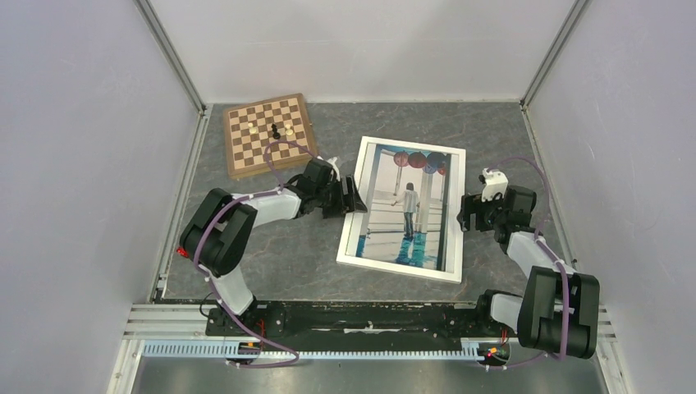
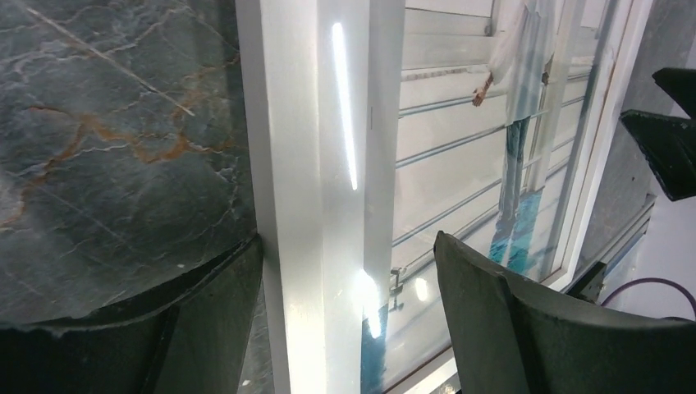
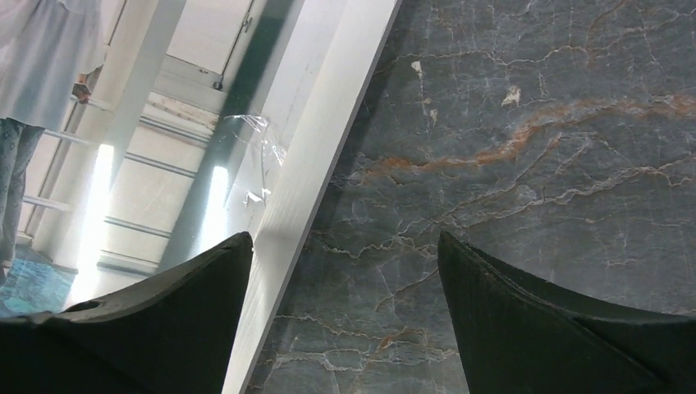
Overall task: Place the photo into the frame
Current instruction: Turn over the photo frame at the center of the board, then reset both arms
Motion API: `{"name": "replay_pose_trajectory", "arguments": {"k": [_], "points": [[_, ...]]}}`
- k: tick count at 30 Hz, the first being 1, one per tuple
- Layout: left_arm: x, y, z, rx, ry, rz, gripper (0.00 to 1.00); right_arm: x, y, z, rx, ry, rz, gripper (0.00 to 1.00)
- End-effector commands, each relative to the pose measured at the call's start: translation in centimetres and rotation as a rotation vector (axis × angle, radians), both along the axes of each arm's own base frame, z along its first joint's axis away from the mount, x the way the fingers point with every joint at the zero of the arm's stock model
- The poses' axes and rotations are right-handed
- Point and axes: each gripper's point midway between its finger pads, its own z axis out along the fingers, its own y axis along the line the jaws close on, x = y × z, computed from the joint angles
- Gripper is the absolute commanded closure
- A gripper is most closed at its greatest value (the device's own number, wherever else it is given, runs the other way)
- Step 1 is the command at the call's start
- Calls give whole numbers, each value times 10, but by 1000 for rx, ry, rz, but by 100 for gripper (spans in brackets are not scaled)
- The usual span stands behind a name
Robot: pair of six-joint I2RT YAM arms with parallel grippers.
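The white frame (image 1: 400, 268) lies flat on the marble table with the photo (image 1: 408, 205) showing inside it, picture side up. My left gripper (image 1: 354, 197) is open at the frame's left edge. In the left wrist view its jaws (image 2: 346, 246) straddle the white left bar (image 2: 304, 164), one finger outside on the table side, the other over the photo (image 2: 460, 123). My right gripper (image 1: 464, 212) is open and empty at the frame's right edge. In the right wrist view (image 3: 345, 238) one finger is over the photo and the other over bare table.
A checkered chessboard (image 1: 269, 133) with a few pieces lies at the back left, behind the left arm. White walls close in the table on three sides. The right gripper's dark fingers (image 2: 665, 131) show at the far side in the left wrist view.
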Motion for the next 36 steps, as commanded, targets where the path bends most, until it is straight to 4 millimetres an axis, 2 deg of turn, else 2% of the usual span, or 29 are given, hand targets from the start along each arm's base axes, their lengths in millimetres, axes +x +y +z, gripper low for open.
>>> {"name": "replay_pose_trajectory", "arguments": {"k": [1,13,17,20,25,29,32,36], "points": [[-18,-12,1,-31,32,-28,18,24,-2,25,-16,-85,17,14],[-44,-27,15,-75,50,-66,18,43,-4,32,-17,-86,44,14],[-35,-22,22,-47,1,-57,18,51,-7,51,-44,-144,45,14],[-27,-11,33,12,-61,-42,16,53,-9,75,-74,-222,45,13],[-6,2,76,70,-222,-20,11,50,-12,111,-121,-332,38,6],[18,18,121,134,-361,2,6,42,-12,133,-147,-399,32,2],[32,39,151,219,-480,48,0,36,-14,146,-166,-438,14,2],[41,75,189,355,-629,126,0,27,-21,156,-194,-462,-34,2]]}}
